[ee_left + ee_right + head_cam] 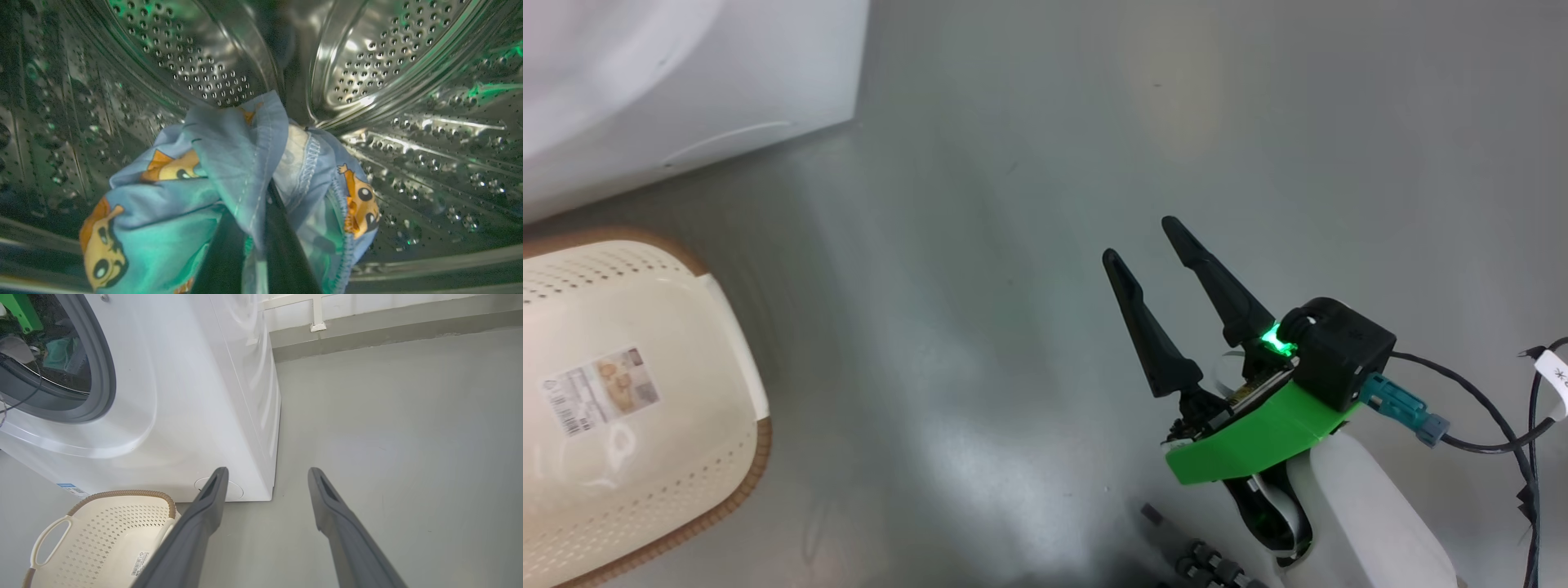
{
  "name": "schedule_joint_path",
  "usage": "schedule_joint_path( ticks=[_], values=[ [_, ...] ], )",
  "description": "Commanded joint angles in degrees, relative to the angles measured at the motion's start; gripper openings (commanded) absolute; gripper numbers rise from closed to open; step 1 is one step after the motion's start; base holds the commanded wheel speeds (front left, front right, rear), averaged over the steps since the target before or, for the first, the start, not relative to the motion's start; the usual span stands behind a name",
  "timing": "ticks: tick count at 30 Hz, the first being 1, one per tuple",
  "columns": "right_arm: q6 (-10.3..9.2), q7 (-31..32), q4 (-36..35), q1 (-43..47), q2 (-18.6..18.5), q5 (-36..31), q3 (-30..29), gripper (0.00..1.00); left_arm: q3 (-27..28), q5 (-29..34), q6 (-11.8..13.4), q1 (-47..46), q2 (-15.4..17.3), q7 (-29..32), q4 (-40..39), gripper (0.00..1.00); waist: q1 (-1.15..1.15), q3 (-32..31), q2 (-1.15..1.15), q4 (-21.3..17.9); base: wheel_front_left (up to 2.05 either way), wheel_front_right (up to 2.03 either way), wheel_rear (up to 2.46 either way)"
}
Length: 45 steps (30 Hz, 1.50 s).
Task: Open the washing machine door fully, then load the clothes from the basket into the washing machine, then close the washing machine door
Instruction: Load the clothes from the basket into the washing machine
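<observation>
Blue clothes (212,163) printed with orange figures hang inside the perforated steel drum (184,61) of the washing machine (184,396). My left gripper (261,204) is shut on the clothes, and a fold of cloth drapes over its fingers and hides the tips. The cream basket (645,408) with a brown rim stands on the floor in front of the machine, its label showing and no cloth in the part I see. My right gripper (1142,240) hovers open over the bare floor to the right of the basket (110,526). The washing machine door is out of view.
The machine's grey gasket (104,375) rings the open mouth, with a green part of my left arm (20,310) reaching in. Grey floor (408,437) stretches right of the machine to a wall base (367,330). Cables (1503,441) trail from my right wrist.
</observation>
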Motion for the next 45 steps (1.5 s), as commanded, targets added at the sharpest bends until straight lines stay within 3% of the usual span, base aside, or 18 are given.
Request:
schedule_joint_path(
  ticks=[1, 8, 24, 25, 26, 35, 45],
  values=[
    [0.09, -0.67, -1.46, 0.34, 0.19, 0.43, 1.53, 1.0, 1.5, 1.41, 0.86, -1.88, 3.71, -2.53, -1.09, 0.0, 0.0, 1.34, 0.0, -1.46, 0.0, 0.0, 0.0],
    [0.09, -0.68, -2.09, -0.13, 0.19, 1.62, 2.55, 1.0, -0.01, 5.86, 0.61, -5.61, 5.22, -11.38, 2.85, 0.0, 0.0, 3.66, 0.0, -3.6, 0.0, 0.0, 0.0],
    [0.09, -0.68, -2.88, -0.38, 0.19, 1.19, 2.86, 1.0, -1.38, 5.08, -2.72, -9.97, 3.51, -15.2, 14.35, 0.0, 0.0, 4.81, 0.0, -3.58, 0.0, 0.0, 0.0],
    [0.09, -0.68, -2.82, -0.39, 0.19, 1.14, 2.86, 1.0, -1.43, 4.92, -2.91, -10.2, 3.28, -15.29, 14.91, 0.4, 0.0, 4.72, 0.0, -3.44, 0.0, 0.0, 0.0],
    [0.09, -0.68, -2.75, -0.41, 0.19, 1.07, 2.86, 1.0, -1.5, 4.74, -3.19, -10.4, 3.02, -15.4, 15.41, 1.0, 0.0, 4.63, 0.0, -3.28, 0.0, 0.0, 0.0],
    [0.09, -0.68, -1.85, -0.14, 0.19, 0.23, 1.91, 1.0, -1.52, 2.84, -5.22, -9.88, 0.4, -19.08, 19.17, 1.0, 0.0, 2.19, 0.0, -1.43, 0.0, 0.0, 0.0],
    [0.09, -0.68, -0.6, 2.08, 0.19, -1.76, -0.83, 1.0, -0.64, -0.23, -6.85, -0.46, -2.84, -26.35, 19.18, 1.0, 0.0, -3.65, 0.0, 1.69, 0.0, 0.0, 0.0]
  ],
)
